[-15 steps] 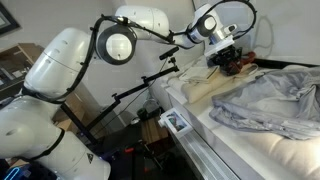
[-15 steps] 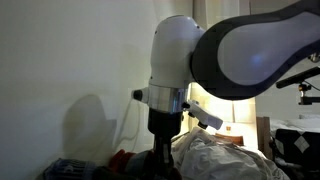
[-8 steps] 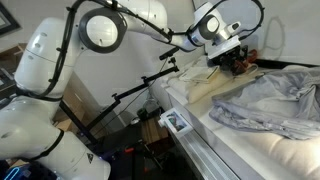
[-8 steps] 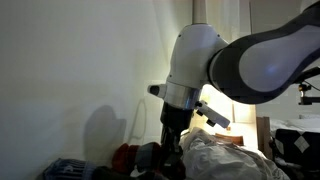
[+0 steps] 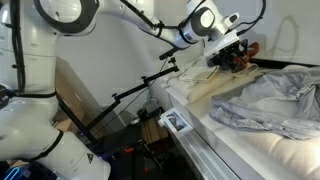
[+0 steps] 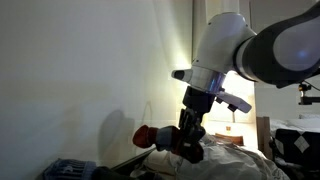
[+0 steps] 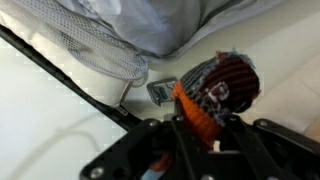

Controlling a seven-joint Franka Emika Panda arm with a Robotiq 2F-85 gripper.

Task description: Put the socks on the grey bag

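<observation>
My gripper [image 5: 231, 58] is shut on a bundle of socks [image 5: 244, 51], dark red and striped with an orange part, and holds it in the air above the head of the bed. In an exterior view the socks [image 6: 150, 136] hang from the gripper [image 6: 190, 142]. In the wrist view the socks [image 7: 222, 84] sit between the black fingers [image 7: 197, 127]. The grey bag [image 5: 275, 104] lies crumpled on the bed, to the right of the gripper and lower. Grey fabric [image 7: 150, 22] fills the top of the wrist view.
A white mattress [image 5: 235, 150] carries the bag and a cream sheet [image 5: 205, 88]. A black stand [image 5: 140, 85] and a small box [image 5: 176, 122] are beside the bed. A small grey buckle [image 7: 98, 50] lies below the gripper. A lit lamp [image 6: 236, 112] glows behind.
The arm has swung over and lifted the socks; the gripper and socks have shifted toward the bed and a little higher. The grey bag has not moved.
</observation>
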